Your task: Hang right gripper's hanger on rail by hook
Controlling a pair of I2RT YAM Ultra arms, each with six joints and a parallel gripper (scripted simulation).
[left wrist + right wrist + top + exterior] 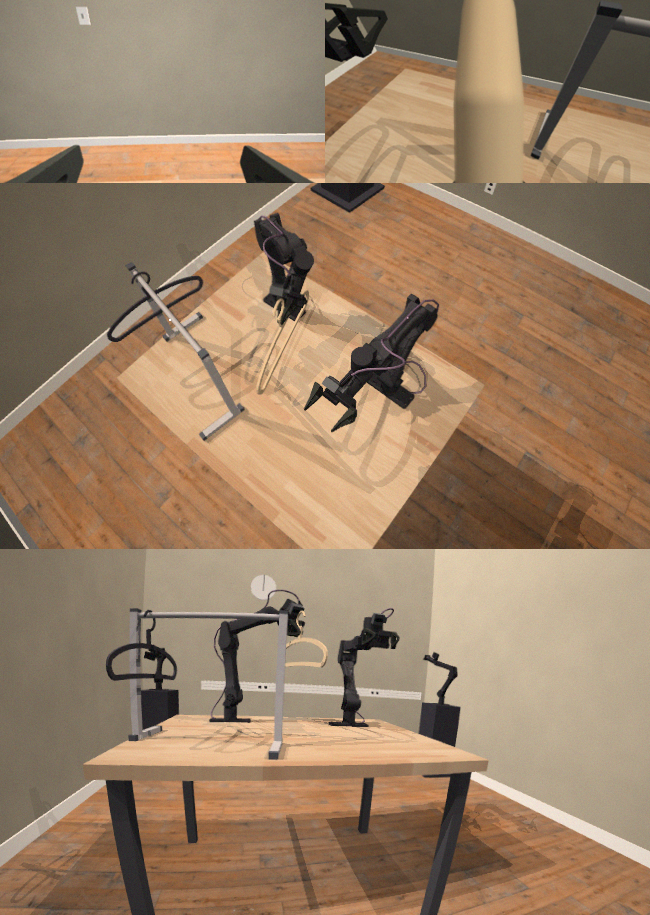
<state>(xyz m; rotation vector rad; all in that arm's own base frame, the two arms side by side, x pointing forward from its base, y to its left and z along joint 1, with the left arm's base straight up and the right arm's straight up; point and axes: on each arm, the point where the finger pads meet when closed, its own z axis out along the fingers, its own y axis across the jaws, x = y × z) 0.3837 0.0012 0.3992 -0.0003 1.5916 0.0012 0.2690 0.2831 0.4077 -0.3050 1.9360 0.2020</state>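
Note:
The beige hanger (260, 391) (326, 655) (488, 82) is held in the air on the arms' side of the rack, off the rail (170, 315) (210, 615) (635, 25). My right gripper (290, 315) (300, 626) is shut on it near its hook; its neck fills the middle of the right wrist view. The black hanger (201, 284) (145, 677) hangs by its hook from the rail, near the end away from my left arm. My left gripper (319, 420) (383, 643) (161, 153) is open and empty, well away from both hangers.
The grey rack (220, 383) (280, 689) (574, 78) stands upright on two feet on the wooden table (300, 503) (375, 756). Its post nearer my left arm partly overlaps the beige hanger in the exterior view. Dark shadows cross the table top.

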